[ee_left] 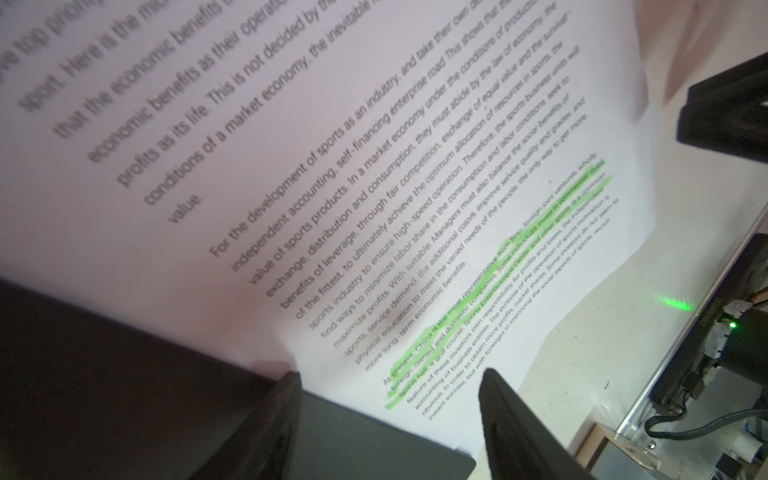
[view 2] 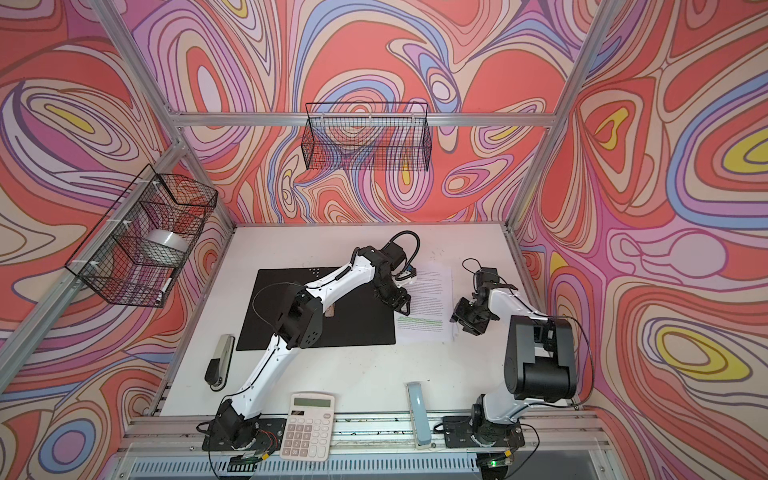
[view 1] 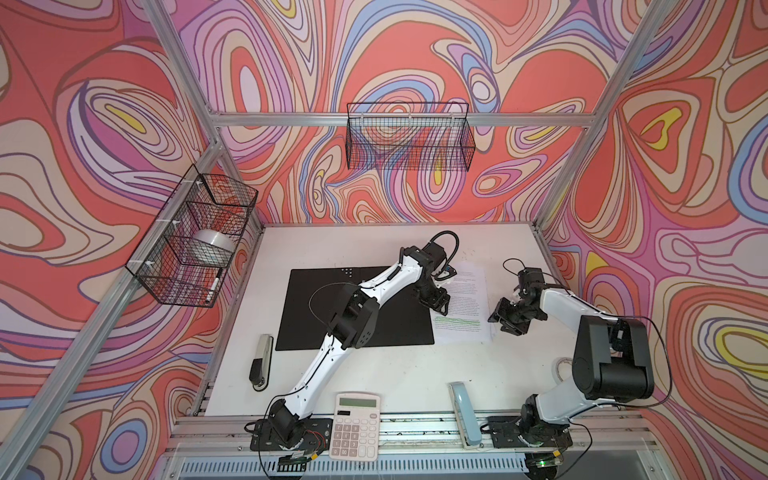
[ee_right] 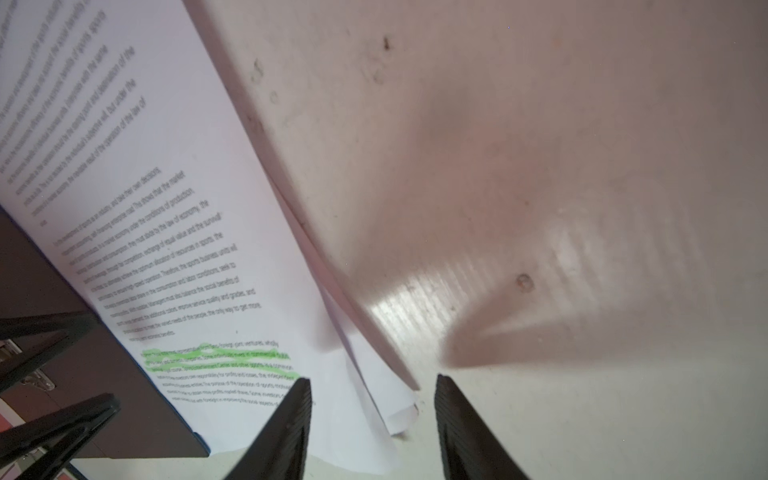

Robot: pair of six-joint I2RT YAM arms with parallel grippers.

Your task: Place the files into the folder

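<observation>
The files (view 1: 469,299) overlapped an edge of the folder (view 1: 316,299). The left gripper (view 1: 439,308) hovered above that edge, the right gripper (view 1: 503,322) past the files; both parted, empty.

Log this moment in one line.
folder open flat | files along its right edge | left gripper open over files | right gripper open beside files

A robotics lab cell: aluminium frame (view 1: 291,119), swirl-patterned walls (view 1: 83,124), a white worktop (view 1: 374,365), with two robot arms (view 1: 316,365) bolted at its near edge.
</observation>
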